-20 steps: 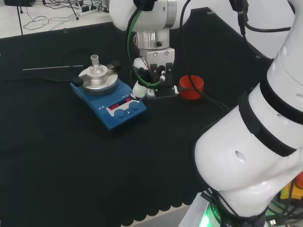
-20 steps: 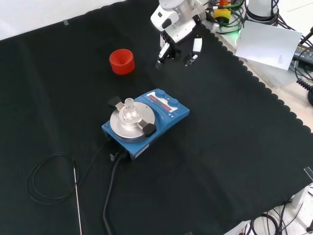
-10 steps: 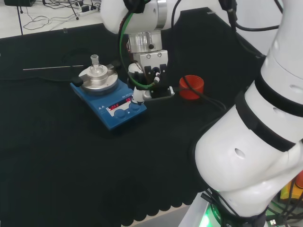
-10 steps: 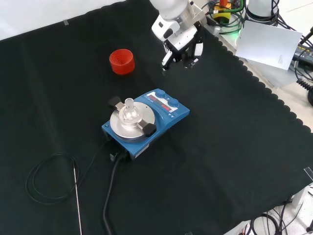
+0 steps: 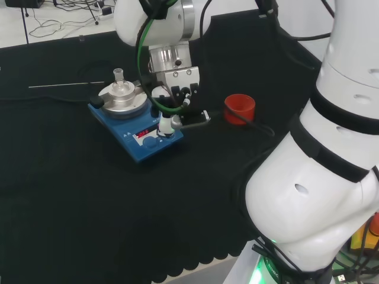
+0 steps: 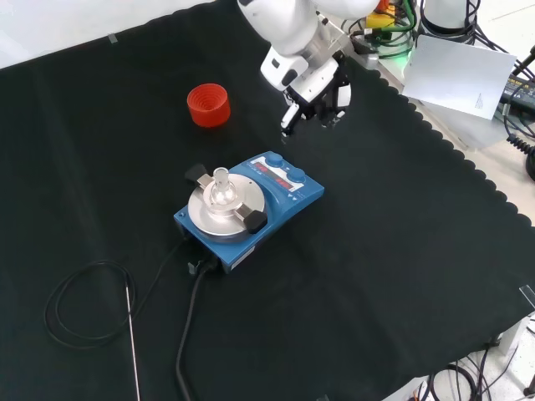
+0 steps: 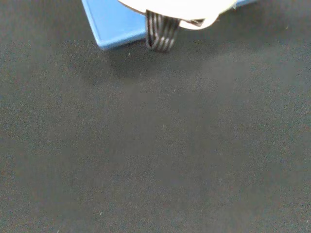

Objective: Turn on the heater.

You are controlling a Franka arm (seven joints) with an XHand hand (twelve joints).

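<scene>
Hand [image 6: 313, 93] above heater [image 6: 251, 209], controls facing it.

In your head view the hand [image 5: 167, 121] covers the right end of the heater [image 5: 135, 127]'s front panel, so you cannot tell whether a finger touches a knob there. The panel's red readout is too small for you to read. In your wrist view the heater [image 7: 116, 22] is cut off by the edge, leaving one blue corner.
</scene>
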